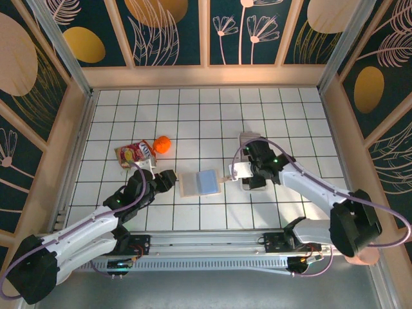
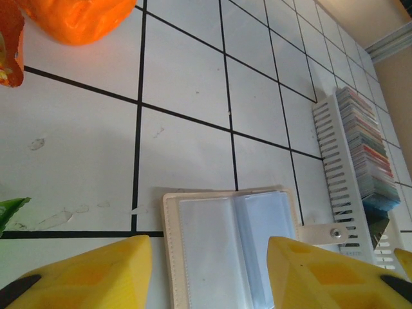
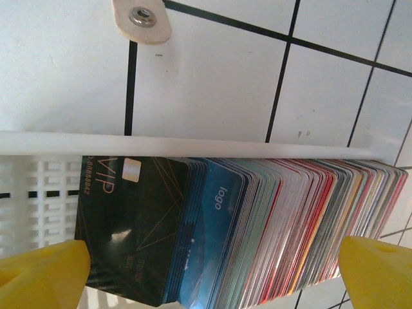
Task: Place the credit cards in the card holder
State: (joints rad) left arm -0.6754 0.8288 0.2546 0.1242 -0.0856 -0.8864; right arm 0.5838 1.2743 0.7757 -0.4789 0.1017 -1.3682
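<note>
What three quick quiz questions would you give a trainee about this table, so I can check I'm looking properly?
1. True or false: the card holder lies snapped shut.
2. Where are the credit cards now? A) standing packed in the white slotted tray; B) slipped into the holder's sleeves; C) scattered over the tiles.
3. Which arm's fingers stand wide apart over the cards?

Key: 1 false, it lies open with its clear sleeves facing up. 2 A. 3 the right arm's.
</note>
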